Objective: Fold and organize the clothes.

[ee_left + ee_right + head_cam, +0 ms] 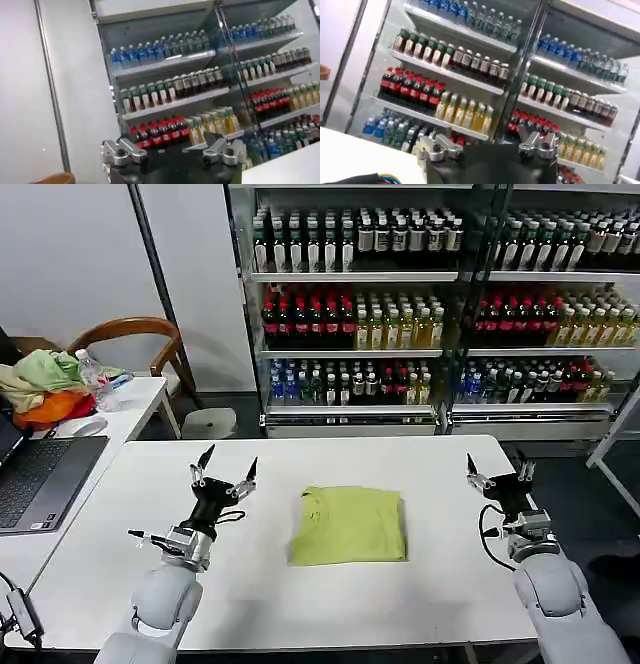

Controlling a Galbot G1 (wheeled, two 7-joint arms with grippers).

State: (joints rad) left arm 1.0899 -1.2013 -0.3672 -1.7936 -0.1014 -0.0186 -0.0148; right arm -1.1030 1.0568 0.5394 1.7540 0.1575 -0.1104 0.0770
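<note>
— Where's the shirt (pixel 348 525)?

— Middle of the white tabletop (pixel 420 594), lying flat between the two arms. It's lime yellow-green, folded into a neat, roughly square block, with the collar showing at its left end. No print, thin soft cloth, a few light creases.

— And the pincers?

— The left pincer (pixel 226 464) is raised above the tabletop to the left of the shirt, fingers spread apart, holding nothing. The right pincer (pixel 497 470) is up near the right edge of the tabletop, well apart from the shirt, also spread and empty. Neither touches the cloth.

— Do the wrist cameras add anything?

— They look away from the shirt. The left wrist view shows the left pincer's fingers (pixel 122 152) apart against the drinks shelves (pixel 165 65), a white wall on one side and a corner of the tabletop. The right wrist view shows its own fingers (pixel 439 148) apart, with rows of bottles (pixel 465 112) behind them.

— The room?

— From the head view: glass-fronted shelving of bottles at the back, a side desk on the left carrying a laptop (pixel 40 479) and a heap of garments (pixel 45 389), and a wooden chair (pixel 135 334) behind it.
</note>
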